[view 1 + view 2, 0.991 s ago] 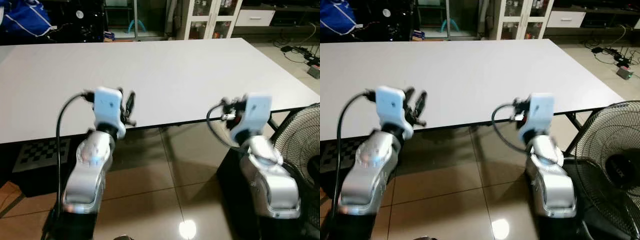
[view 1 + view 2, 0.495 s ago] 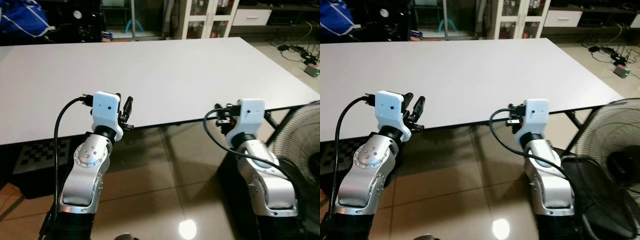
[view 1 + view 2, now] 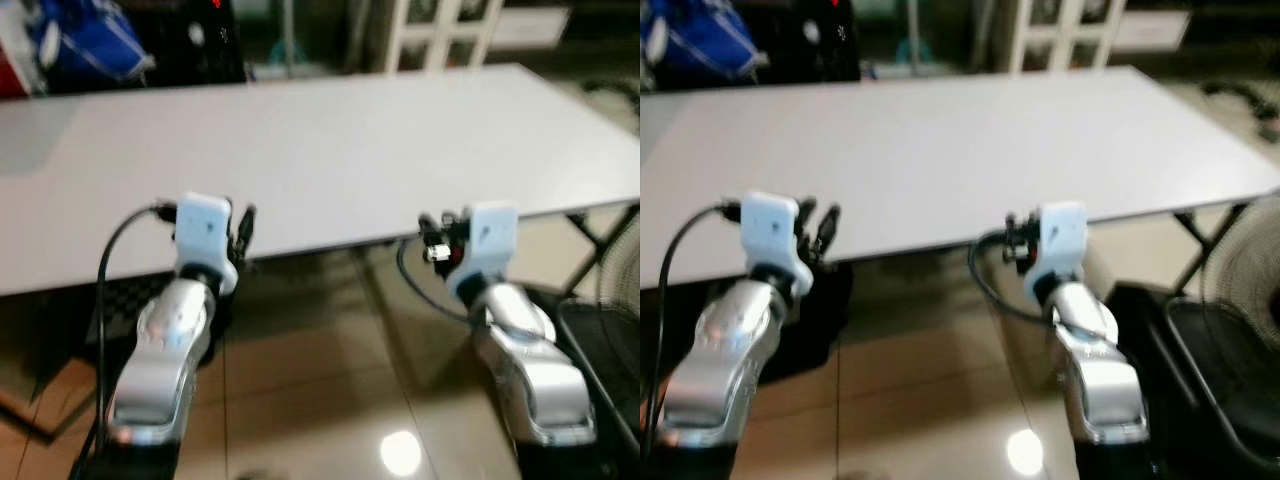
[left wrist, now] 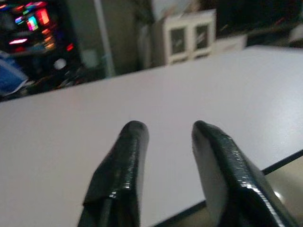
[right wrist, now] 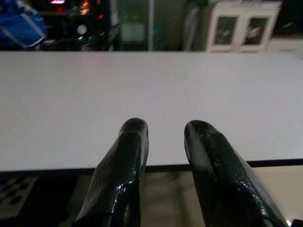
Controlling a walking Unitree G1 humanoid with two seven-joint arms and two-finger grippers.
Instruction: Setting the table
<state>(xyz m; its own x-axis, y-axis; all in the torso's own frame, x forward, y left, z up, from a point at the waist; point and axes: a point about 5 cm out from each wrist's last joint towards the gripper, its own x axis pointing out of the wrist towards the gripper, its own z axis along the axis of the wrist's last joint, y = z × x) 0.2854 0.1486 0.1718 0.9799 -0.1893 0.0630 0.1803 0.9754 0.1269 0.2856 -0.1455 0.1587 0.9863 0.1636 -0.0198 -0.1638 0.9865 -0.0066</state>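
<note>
Counter (image 3: 330,140), white and wide, spans the head views, its near edge just ahead of both raised arms. Left gripper (image 4: 168,130): jaws apart, holding nothing, pointed over the near edge. Right gripper (image 5: 163,127): jaws apart too, likewise at the edge. Head views add tiled floor (image 3: 320,380) below, a fan (image 3: 1230,300) at the robot's right and a blue bag (image 3: 85,45) beyond the far-left corner. Wrist views show a white cabinet (image 5: 236,28) past the far side. Head views are blurred.
</note>
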